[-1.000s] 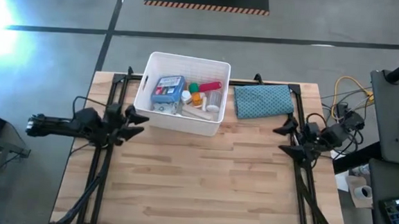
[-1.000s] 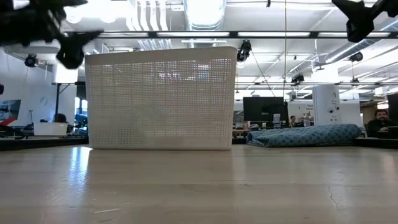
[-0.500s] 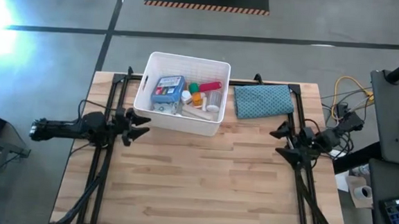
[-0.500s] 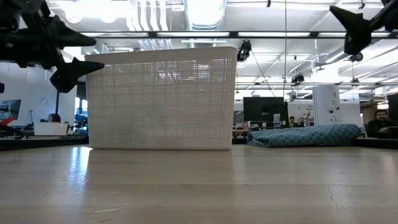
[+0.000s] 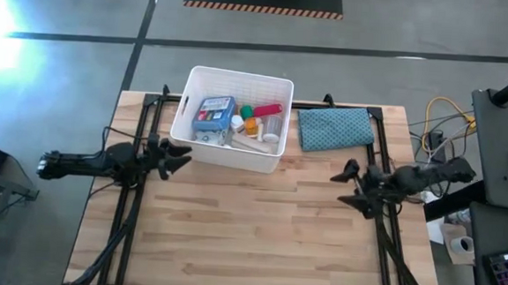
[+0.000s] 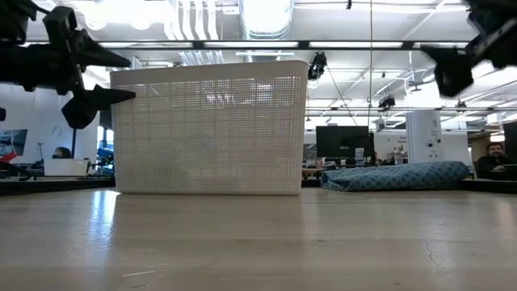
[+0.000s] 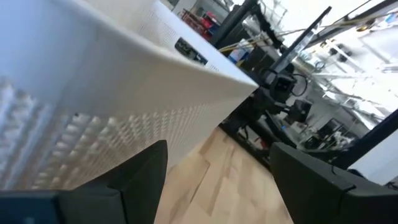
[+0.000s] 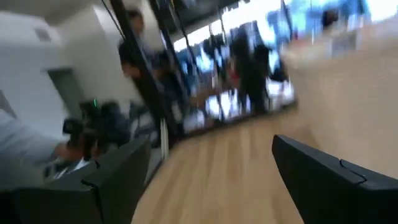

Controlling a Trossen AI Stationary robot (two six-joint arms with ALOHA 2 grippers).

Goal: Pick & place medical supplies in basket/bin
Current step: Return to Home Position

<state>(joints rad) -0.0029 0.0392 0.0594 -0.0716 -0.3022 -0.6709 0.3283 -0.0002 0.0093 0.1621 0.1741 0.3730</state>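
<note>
White bin holds one blue kit (both arms' jaws spread).

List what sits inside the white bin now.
The bin holds a blue first-aid kit, a red tube, a green roll, an orange vial and white packs. Anything under them is hidden.

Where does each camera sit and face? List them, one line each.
High: overhead, straight down on table, white bin, cloth; both arms, left fingers and right fingers open.
Low: table height, level across at the bin; both arms' fingers up top.
Left wrist: on left arm, facing the bin's wall; own fingers.
Right wrist: on right arm, facing along the table; own fingers.
Shared: high, low, left wrist show the bin.
</note>
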